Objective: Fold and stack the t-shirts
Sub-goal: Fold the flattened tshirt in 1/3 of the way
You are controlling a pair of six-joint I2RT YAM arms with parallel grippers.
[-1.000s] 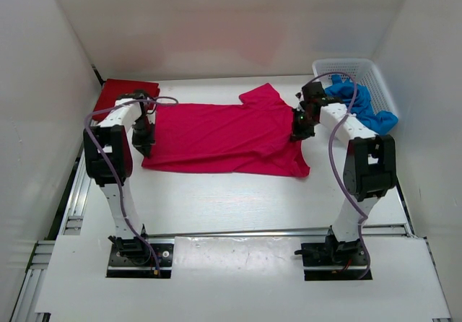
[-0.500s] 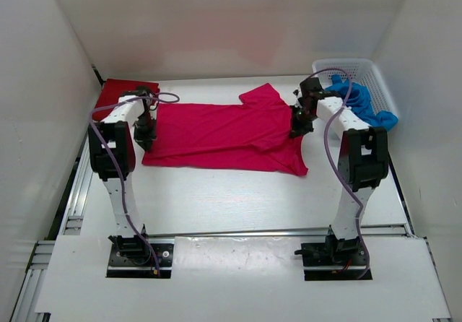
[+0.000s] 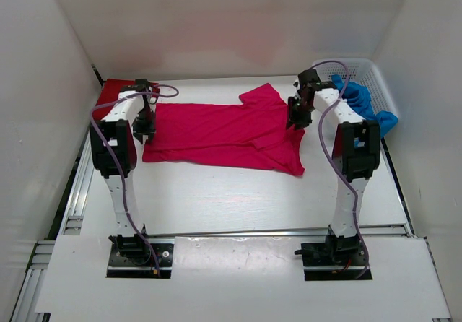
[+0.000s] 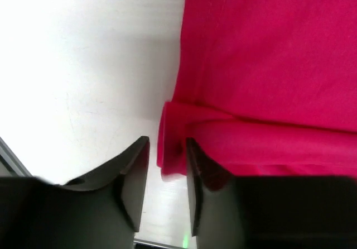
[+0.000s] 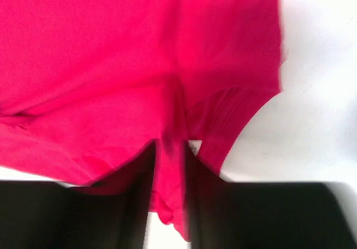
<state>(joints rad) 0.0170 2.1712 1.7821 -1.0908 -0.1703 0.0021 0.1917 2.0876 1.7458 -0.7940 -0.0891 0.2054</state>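
Magenta-pink cloth is the work in hand: the magenta-pink t-shirt [image 3: 224, 131] lies spread across the middle of the white counter [image 3: 231, 199], the left gripper [image 3: 144, 133] at its left edge with jaws slightly apart around a loose fold, the right gripper [image 3: 295, 118] at its right edge, cloth filling its gap, pinched or slack I cannot tell. I judge a fold is being laid, so next both must lift clear without dragging cloth; the dark red t-shirt [image 3: 112, 91] sits far left, the bright blue t-shirt [image 3: 363, 104] in the mesh basket [image 3: 364, 68] far right, white walls [image 3: 216, 19] all round
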